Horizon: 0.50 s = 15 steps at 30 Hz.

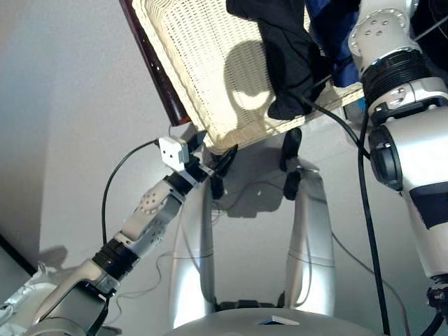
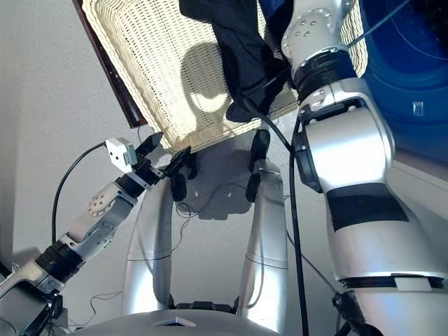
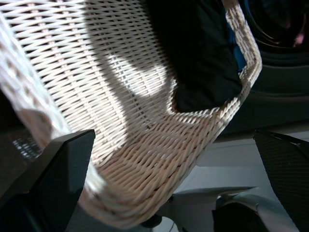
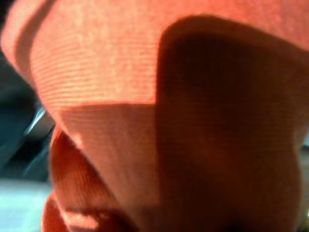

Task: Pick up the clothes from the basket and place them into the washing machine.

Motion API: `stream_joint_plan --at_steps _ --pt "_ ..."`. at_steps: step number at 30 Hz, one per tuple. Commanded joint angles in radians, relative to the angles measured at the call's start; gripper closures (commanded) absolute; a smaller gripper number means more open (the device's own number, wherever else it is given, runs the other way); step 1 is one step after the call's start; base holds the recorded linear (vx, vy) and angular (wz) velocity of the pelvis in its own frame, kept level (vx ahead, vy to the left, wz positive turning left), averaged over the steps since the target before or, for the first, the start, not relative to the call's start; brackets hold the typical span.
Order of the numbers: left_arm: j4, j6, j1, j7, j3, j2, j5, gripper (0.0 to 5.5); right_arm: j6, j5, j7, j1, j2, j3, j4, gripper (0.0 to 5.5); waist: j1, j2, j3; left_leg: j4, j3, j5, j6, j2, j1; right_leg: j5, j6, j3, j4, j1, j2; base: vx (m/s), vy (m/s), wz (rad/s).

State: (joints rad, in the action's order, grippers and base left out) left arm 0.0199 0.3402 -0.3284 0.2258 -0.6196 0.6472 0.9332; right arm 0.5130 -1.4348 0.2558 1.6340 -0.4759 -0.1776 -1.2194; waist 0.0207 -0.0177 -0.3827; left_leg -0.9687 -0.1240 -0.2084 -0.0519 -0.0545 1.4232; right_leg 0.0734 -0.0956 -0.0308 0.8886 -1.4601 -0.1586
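Note:
The cream wicker basket (image 1: 189, 63) fills the upper part of the eye views. A black garment (image 1: 287, 56) lies in it by the right rim, with a navy blue one (image 1: 341, 49) just beyond. My left gripper (image 1: 213, 150) hangs open just below the basket's near corner, holding nothing; its wrist view looks along the weave (image 3: 145, 145) toward the black garment (image 3: 203, 58). My right arm (image 2: 336, 126) reaches up out of the eye views. Coral-red cloth (image 4: 145, 96) fills the right wrist view, held close and hiding the fingers. The washing machine's dark porthole (image 3: 277, 43) shows past the basket.
A dark brown stand edge (image 1: 157, 70) runs along the basket's left side. A black cable (image 1: 367, 210) hangs down beside my right arm, and a thinner one (image 1: 112, 182) loops from the left wrist. Grey floor lies below.

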Motion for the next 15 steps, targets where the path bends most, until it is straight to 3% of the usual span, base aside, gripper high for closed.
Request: stream_joint_plan --at_steps 1,9,15 --pt "-0.085 0.031 0.049 0.016 -0.006 0.042 0.029 0.0 0.089 -0.019 0.014 0.103 -0.085 -0.036 -0.005 5.5 0.006 -0.021 0.014 0.023 -0.033 -0.019 0.015 0.029 -0.019 0.028 0.026 0.037 0.029 0.017 0.004 0.0 0.0 0.0" --pt "-0.134 0.02 0.021 0.015 -0.053 0.09 0.052 0.0 0.069 -0.07 0.044 0.139 -0.17 -0.046 -0.106 5.5 -0.008 -0.02 0.002 -0.006 -0.037 -0.022 0.027 0.007 -0.002 0.025 0.031 0.034 0.055 -0.001 0.011 0.0 0.0 0.0" --pt "-0.172 0.018 0.029 -0.006 -0.043 0.1 0.052 0.0 0.073 -0.079 0.073 0.165 -0.255 -0.054 -0.163 5.5 -0.011 -0.026 0.019 -0.008 -0.031 -0.023 0.03 0.005 0.012 0.033 0.032 0.038 0.057 -0.013 0.014 0.0 0.0 0.0"
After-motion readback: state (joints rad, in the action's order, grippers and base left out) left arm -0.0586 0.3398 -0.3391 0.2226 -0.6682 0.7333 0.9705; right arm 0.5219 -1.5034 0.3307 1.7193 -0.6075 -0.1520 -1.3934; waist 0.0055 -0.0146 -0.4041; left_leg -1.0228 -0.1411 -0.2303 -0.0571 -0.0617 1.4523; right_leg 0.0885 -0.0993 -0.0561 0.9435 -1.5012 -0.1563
